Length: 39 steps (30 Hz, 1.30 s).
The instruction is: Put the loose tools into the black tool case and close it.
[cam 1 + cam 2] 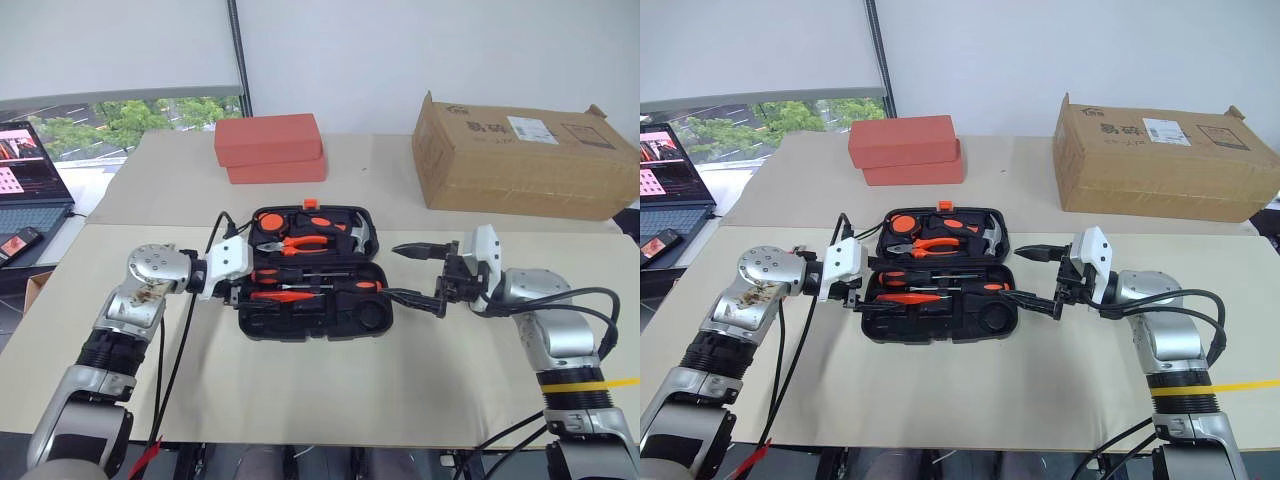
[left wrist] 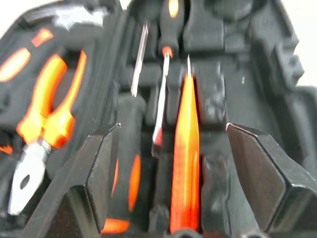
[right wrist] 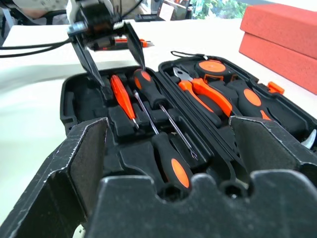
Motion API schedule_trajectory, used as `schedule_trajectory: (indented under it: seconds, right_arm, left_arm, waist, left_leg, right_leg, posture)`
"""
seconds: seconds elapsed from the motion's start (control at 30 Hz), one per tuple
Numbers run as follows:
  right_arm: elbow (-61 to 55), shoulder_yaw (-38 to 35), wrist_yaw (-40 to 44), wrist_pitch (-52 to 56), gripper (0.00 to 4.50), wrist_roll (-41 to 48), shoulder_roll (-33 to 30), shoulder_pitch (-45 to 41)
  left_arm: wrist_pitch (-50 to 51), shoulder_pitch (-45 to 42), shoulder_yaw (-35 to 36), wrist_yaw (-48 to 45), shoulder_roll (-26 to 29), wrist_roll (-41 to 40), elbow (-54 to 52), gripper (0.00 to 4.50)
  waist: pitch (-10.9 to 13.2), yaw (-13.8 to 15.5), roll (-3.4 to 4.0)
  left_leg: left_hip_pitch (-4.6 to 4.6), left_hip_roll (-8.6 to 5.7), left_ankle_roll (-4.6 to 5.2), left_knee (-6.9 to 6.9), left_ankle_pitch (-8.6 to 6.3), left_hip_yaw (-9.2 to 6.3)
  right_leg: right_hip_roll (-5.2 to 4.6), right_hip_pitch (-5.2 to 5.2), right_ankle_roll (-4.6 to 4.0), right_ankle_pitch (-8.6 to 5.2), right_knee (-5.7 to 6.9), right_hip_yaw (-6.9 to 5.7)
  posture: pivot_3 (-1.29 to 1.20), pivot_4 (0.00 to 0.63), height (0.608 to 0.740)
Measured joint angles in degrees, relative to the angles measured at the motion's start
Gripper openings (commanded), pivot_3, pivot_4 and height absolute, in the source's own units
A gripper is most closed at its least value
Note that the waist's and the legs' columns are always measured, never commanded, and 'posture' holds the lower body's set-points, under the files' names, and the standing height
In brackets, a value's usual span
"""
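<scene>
The black tool case point(image 1: 362, 322) lies open in the middle of the table. In its near half rest two red-and-black screwdrivers point(image 3: 149, 89) point(image 3: 171, 169) and a slim all-red tool point(image 2: 185, 158). My left gripper point(image 1: 236, 292) hovers open at the case's left end, just above the slim red tool, holding nothing. At the case's right end my right gripper point(image 1: 392, 272) stands wide open and empty, pointing at the case. Orange-handled pliers point(image 1: 298, 243) and a hammer point(image 1: 362, 234) sit in the far half.
Two stacked red-orange boxes point(image 1: 268, 148) stand behind the case, and a cardboard box point(image 1: 520, 155) sits at the back right. A laptop point(image 1: 28, 175) is off the table's left side. Bare table lies in front of the case.
</scene>
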Motion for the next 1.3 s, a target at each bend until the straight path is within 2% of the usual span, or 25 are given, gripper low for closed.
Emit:
schedule_trajectory:
  seconds: [0.13, 0.2, 0.23, 0.4, 0.53, 0.7, 1.07, 1.17, 1.27, 1.3]
  right_arm:
    - [0.1, 0.3, 0.0, -0.4, 4.5, -0.1, 0.2, -0.1]
    - [0.4, 0.6, 0.0, -0.6, 4.5, -0.1, 0.3, -0.1]
    - [0.5, 0.8, 0.0, -0.6, 4.5, -0.1, 0.3, -0.1]
    - [0.7, 1.1, 0.0, -1.0, 4.5, -0.1, 0.3, -0.1]
    - [1.0, 1.2, 0.0, -1.3, 4.5, -0.1, 0.4, -0.2]
    - [1.3, 1.4, 0.0, -1.7, 4.5, -0.1, 0.4, -0.5]
    - [1.6, 1.4, -0.1, -2.0, 4.5, -0.1, 0.4, -0.6]
    - [0.9, 1.4, -0.3, -2.0, 4.5, 0.2, 0.7, -0.6]
    - [-0.5, 1.4, -0.7, -1.4, 4.5, 1.2, 2.2, -1.0]
    - [-0.8, 1.6, -0.8, -0.9, 4.5, 1.9, 2.5, -1.5]
  left_arm:
    - [1.8, 1.1, 1.9, 4.8, -3.3, -1.7, -2.8, 1.1]
    - [2.1, 3.4, 1.7, 6.1, -3.9, -1.5, -3.9, 0.25]
    - [2.1, 5.1, 1.4, 7.2, -4.4, -0.9, -4.4, 0.05]
    - [2.6, 9.7, 0.3, 13.1, -7.8, 0.6, -6.1, 0.05]
    - [2.6, 12.0, -1.2, 15.3, -8.2, 2.4, -7.0, 0.05]
    - [0.7, 10.9, -1.8, 18.6, -8.8, 5.4, -4.9, 0.05]
    - [-3.2, 8.7, -3.7, 19.6, -8.9, 7.4, -0.7, 0.05]
    - [-1.6, 8.9, -2.5, 19.7, -9.7, 5.5, -0.9, 0.71]
    - [2.9, 10.1, 1.1, 20.1, -10.5, 0.5, -3.5, 1.9]
    - [5.2, 10.4, 3.2, 20.9, -10.6, -1.9, -5.6, 2.18]
  waist:
    - [0.0, 0.1, 0.0]
    - [0.0, -0.1, 0.0]
    - [0.0, -0.2, 0.0]
    - [0.0, -0.1, 0.0]
    - [0.0, -0.1, 0.0]
    - [0.0, 0.1, 0.0]
    - [-0.1, 0.1, 0.09]
    - [-0.1, 0.0, 0.08]
    - [0.0, -0.2, 0.05]
    - [0.0, -0.3, 0.04]
  left_leg:
    - [0.04, -0.01, 0.0, 0.0, 0.0, -0.01]
    - [0.05, -0.01, -0.01, -0.01, 0.0, 0.01]
    - [0.05, -0.01, -0.02, -0.02, 0.01, 0.02]
    - [0.05, -0.01, 0.01, -0.02, -0.01, -0.02]
    - [0.07, -0.01, 0.06, -0.02, -0.04, -0.02]
    - [0.12, 0.0, 0.23, -0.02, -0.14, -0.03]
    - [0.25, 0.03, 0.3, -0.03, -0.18, -0.03]
    - [0.2, 0.03, 0.28, -0.02, -0.16, -0.03]
    - [0.1, 0.04, 0.18, -0.01, -0.1, -0.03]
    - [0.1, 0.03, 0.13, -0.01, -0.07, -0.04]
  right_leg:
    - [-0.01, 0.04, 0.0, 0.0, 0.01, 0.0]
    - [0.01, 0.03, 0.0, 0.0, 0.01, 0.03]
    - [0.0, 0.02, 0.0, 0.0, 0.01, 0.05]
    - [-0.02, 0.04, -0.01, 0.01, 0.02, 0.01]
    - [-0.03, 0.04, -0.01, 0.01, 0.03, 0.01]
    - [-0.04, 0.07, -0.02, 0.01, 0.04, 0.0]
    - [-0.08, 0.14, -0.03, 0.02, 0.11, 0.03]
    - [-0.09, 0.09, -0.03, 0.02, 0.13, 0.03]
    - [-0.09, 0.02, -0.03, 0.02, 0.12, 0.01]
    - [-0.09, 0.03, -0.04, 0.02, 0.12, 0.01]
  posture:
    - [0.0, 0.15, 0.711]
    - [0.0, 0.15, 0.711]
    - [0.0, 0.15, 0.711]
    - [0.0, 0.15, 0.711]
    - [0.0, 0.15, 0.711]
    - [0.0, 0.15, 0.711]
    - [0.0, 0.15, 0.711]
    - [0.0, 0.15, 0.711]
    - [0.0, 0.15, 0.711]
    - [0.0, 0.15, 0.711]
